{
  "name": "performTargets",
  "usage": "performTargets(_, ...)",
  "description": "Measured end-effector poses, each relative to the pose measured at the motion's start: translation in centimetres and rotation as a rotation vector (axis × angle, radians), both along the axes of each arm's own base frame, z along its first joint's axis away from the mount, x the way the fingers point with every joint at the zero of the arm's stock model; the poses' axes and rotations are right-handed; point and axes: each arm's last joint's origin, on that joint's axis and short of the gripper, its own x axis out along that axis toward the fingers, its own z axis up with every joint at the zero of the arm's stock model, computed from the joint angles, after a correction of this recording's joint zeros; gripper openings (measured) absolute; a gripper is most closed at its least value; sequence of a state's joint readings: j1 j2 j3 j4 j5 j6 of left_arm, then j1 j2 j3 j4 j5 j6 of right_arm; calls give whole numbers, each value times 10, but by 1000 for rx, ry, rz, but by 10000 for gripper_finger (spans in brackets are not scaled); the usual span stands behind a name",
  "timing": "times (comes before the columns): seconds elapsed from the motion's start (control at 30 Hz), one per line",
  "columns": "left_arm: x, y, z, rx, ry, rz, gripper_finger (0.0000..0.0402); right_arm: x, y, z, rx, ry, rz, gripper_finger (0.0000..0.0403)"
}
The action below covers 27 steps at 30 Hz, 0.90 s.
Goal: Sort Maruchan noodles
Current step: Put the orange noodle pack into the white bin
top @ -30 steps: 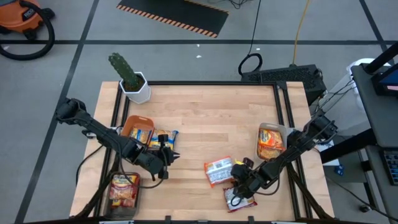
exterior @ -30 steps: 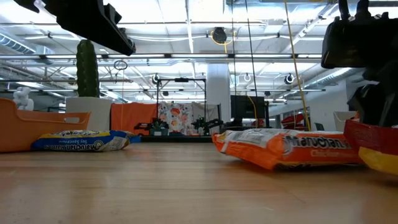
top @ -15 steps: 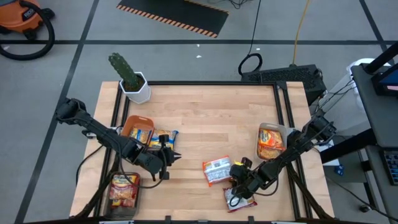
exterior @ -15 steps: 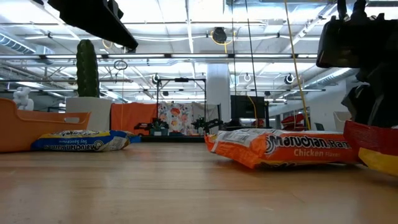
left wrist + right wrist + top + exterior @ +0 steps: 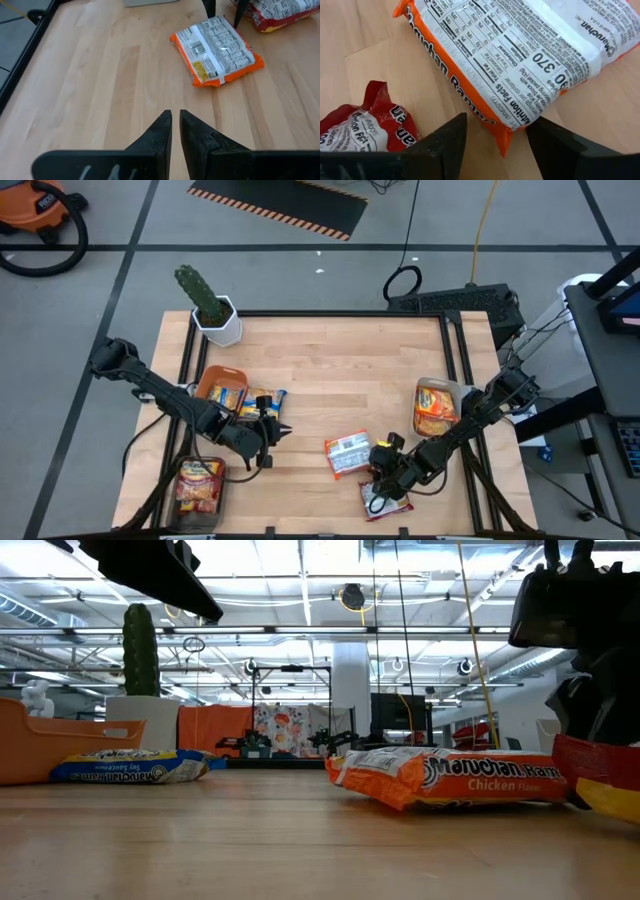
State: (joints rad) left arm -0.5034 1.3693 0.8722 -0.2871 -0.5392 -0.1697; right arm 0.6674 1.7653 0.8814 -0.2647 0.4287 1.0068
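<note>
Maruchan noodles sit partly sorted. Near edge first: grey tray (image 5: 199, 498) at front-left corner w/ a dark red packet (image 5: 199, 480) inside. Front-right, a red-white packet (image 5: 388, 498) lies on bare wood, partly under the right gripper (image 5: 378, 459). Just beside it, toward table centre, the orange packet (image 5: 349, 453) lies flat, label side down, nutrition panel up.

Right gripper: fingers spread wide, straddling a corner of the orange packet (image 5: 520, 55); the corner sits between the two fingers (image 5: 440, 145), but contact w/ the pads can't be made out. Red-white packet (image 5: 365, 127) is off to one side of it, not held.

Left gripper (image 5: 272, 432) hangs over bare wood, left of centre; fingers (image 5: 162, 131) nearly together, only a thin slit between, nothing in them. Orange packet (image 5: 216, 51) is well apart, ahead of it.

Mid-left: orange bowl (image 5: 220, 388) holds a blue-yellow packet (image 5: 226, 395). Blue-white packet (image 5: 264, 400) lies just beside the bowl on the table, near the left gripper. In low view same blue-white packet (image 5: 130, 767) lies flat next to the bowl (image 5: 60, 745).

Right edge: second grey tray (image 5: 438, 406) w/ an orange packet (image 5: 436, 410) in it.

Far left corner: cactus (image 5: 200, 292) in a white pot (image 5: 222, 325).
</note>
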Motion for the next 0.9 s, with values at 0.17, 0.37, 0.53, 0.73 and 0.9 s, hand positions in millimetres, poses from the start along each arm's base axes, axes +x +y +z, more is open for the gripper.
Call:
performTargets(0.17,-1,0,-1,13,14,-4,42,3,-4,0,-38,-19,-12,175)
performTargets(0.37,-3,2,-3,7,41,14,42,5,-7,0,-44,-19,-20,109)
performTargets(0.53,-4,2,-4,7,47,17,42,5,-7,0,-41,-21,-22,58)
performTargets(0.73,-3,2,-4,1,45,22,42,3,-9,10,-26,-40,-12,16)
performTargets(0.9,-3,2,-4,-7,43,28,42,1,-10,28,1,-88,2,2)
